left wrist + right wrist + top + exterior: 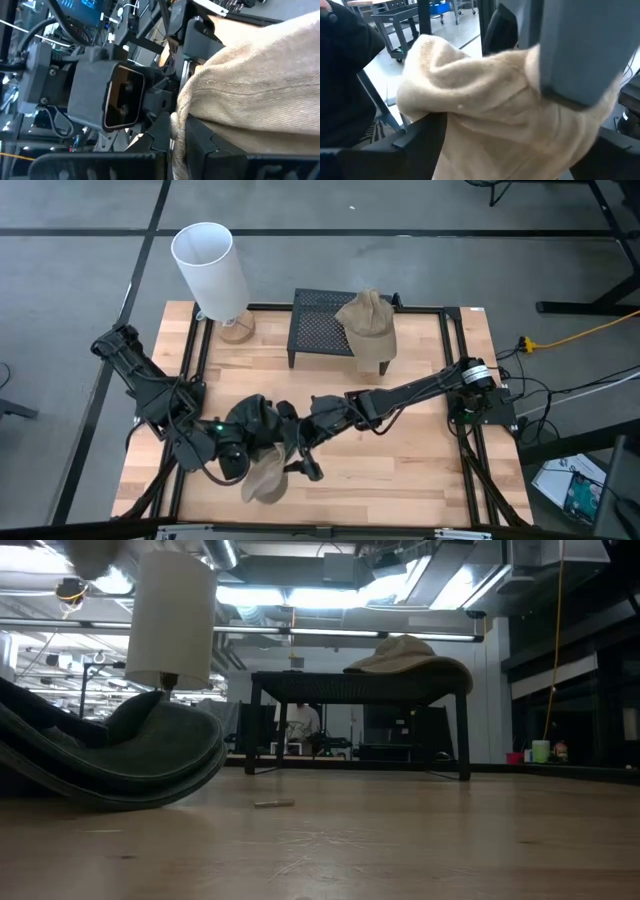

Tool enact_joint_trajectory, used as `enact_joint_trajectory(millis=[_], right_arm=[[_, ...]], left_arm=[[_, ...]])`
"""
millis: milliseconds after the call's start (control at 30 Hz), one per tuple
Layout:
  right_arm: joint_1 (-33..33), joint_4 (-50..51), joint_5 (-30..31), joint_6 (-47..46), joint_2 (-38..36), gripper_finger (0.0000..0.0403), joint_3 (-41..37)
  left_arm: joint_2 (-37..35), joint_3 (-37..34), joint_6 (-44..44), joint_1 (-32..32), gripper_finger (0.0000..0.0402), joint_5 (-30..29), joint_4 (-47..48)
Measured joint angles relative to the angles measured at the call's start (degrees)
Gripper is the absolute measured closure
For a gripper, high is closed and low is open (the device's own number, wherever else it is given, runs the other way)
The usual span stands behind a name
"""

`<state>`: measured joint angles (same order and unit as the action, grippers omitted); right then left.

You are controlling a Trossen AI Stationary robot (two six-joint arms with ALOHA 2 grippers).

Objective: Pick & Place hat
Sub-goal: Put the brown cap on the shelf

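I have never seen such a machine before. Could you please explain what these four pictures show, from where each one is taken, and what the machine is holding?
This is a robot with two dark arms working at a wooden table. One picture looks straight down from above, one looks level across the tabletop, and two come from cameras on the arms' wrists.

On the table stand a white lamp and a small black mesh stand with a tan cap resting on it. A dark hat lies near the front.

Both arms meet at a second beige hat near the front edge. The left tool appears to be clamped on its cloth and the right tool is still open around it, as the wrist pictures show up close.
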<state>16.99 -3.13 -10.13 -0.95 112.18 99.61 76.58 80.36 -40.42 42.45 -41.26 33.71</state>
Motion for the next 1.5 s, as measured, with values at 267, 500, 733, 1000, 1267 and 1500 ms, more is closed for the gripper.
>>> enact_joint_trajectory(millis=[267,500,733,1000,1267,1500], right_arm=[[-0.3,0.0,0.0,0.5,0.0,0.0170,0.0],[-0.3,1.6,4.1,-0.2,0.0,0.0326,0.0],[-0.3,3.1,4.5,-2.5,-0.1,0.0384,0.0],[-0.3,5.5,4.6,-3.6,-0.2,0.0392,0.1],[-0.3,7.4,4.7,-5.0,-0.2,0.0391,0.1],[-0.3,7.8,4.7,-6.2,-0.2,0.0391,0.1]], left_arm=[[0.0,0.0,-0.7,-0.7,0.0379,2.6,-1.5],[0.0,0.0,0.2,-0.5,0.0370,2.8,-1.5],[0.0,0.0,1.2,-0.4,0.0374,2.8,-1.4],[0.1,0.0,2.0,-0.5,0.0368,2.9,-0.8],[0.1,0.0,4.5,-0.5,0.0368,2.9,0.4],[0.1,0.0,6.7,-0.5,0.0366,2.9,1.2]])
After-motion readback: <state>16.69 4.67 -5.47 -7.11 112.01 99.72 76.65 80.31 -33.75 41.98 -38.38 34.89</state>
